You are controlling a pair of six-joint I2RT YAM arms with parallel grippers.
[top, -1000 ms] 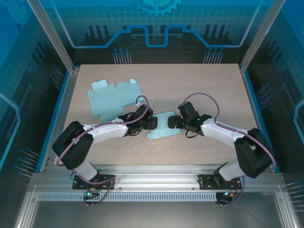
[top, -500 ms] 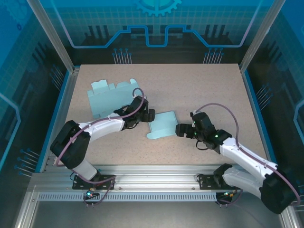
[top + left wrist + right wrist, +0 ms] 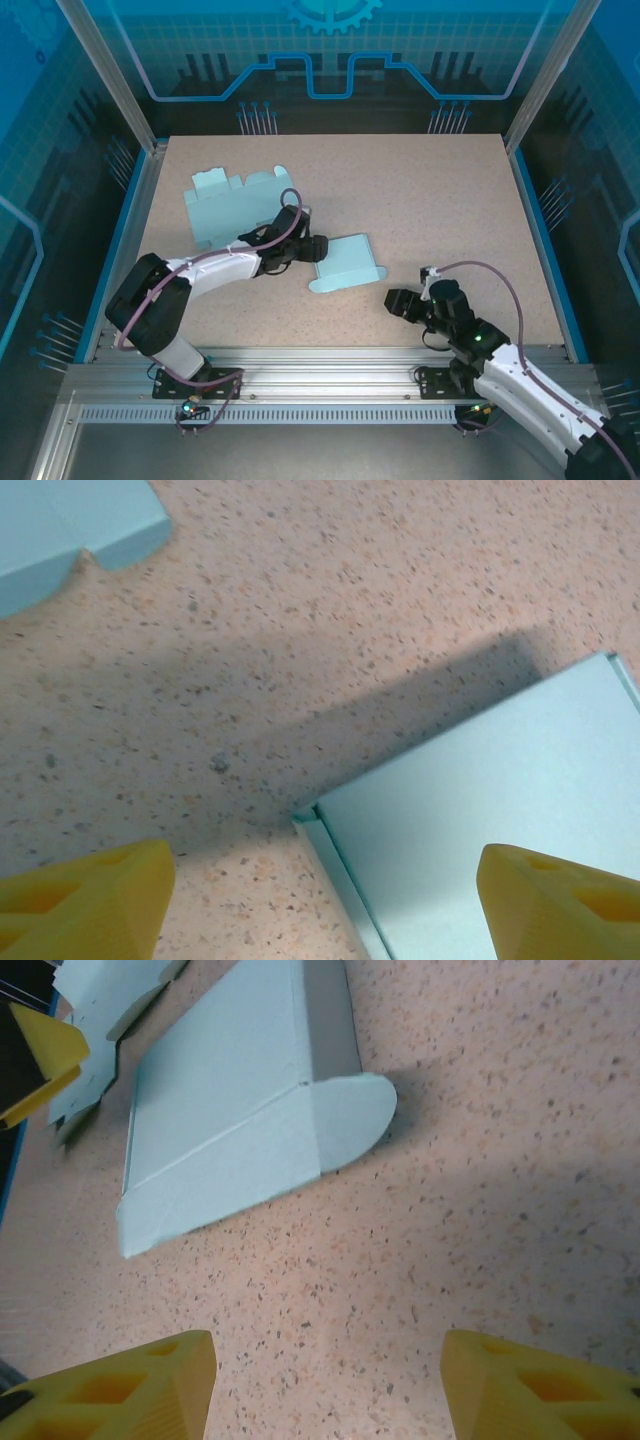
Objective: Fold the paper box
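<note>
Pale-blue pieces, two: paper box [image 3: 348,262] centre, flat blank [image 3: 232,208] upper left. Right pincer [image 3: 393,300] has retreated lower right; left pincer [image 3: 318,250] beside box; both apart.

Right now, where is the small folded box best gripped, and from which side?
Probably its rounded flap on the right end, coming low from the right with the right gripper. It juts past the body and seems slightly raised, casting a shadow; the folded box otherwise lies flat.
</note>
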